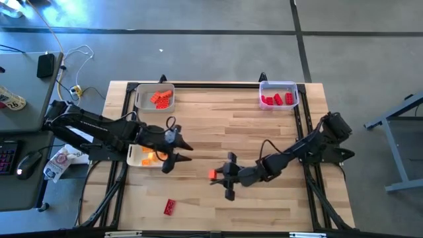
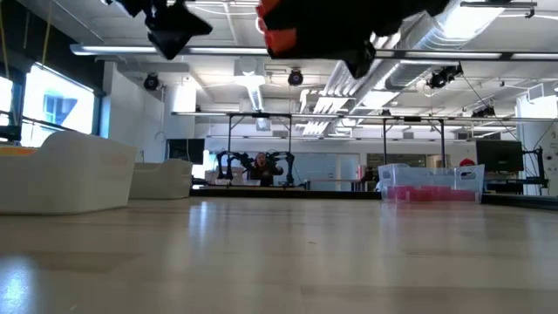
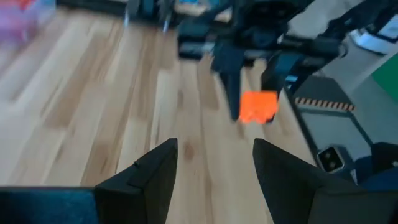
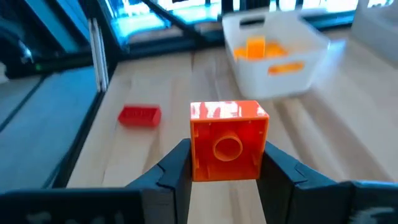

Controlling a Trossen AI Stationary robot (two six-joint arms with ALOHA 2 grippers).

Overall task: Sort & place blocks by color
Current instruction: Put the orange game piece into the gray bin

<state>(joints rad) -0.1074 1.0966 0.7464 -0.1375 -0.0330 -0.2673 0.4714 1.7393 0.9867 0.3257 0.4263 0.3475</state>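
An orange block (image 4: 228,140) is held above the bare table middle by my right gripper (image 1: 217,175), which reaches in from the right and is shut on it. In the low view block (image 2: 279,33) and gripper hang high above the tabletop. A red block (image 1: 170,207) lies flat on the wood near the front edge. My left gripper (image 1: 180,152) hovers open beside the left white tray (image 1: 132,156) of yellow-orange blocks, with nothing between its fingers (image 3: 155,171); it faces the held block (image 3: 258,106). My right gripper pinches the orange block between its two fingers (image 4: 177,165), on two opposite side walls (image 4: 198,155). The fingers come from the table's right, slanting slightly down. The block is lifted clear of the table, its hollow underside turned toward the wrist camera.
A white tray (image 1: 140,99) with orange blocks stands at the far left and a clear tray (image 1: 294,92) with red blocks at the far right. Black rails run along the table's edges. Bare wood lies between the two arms and the far trays.
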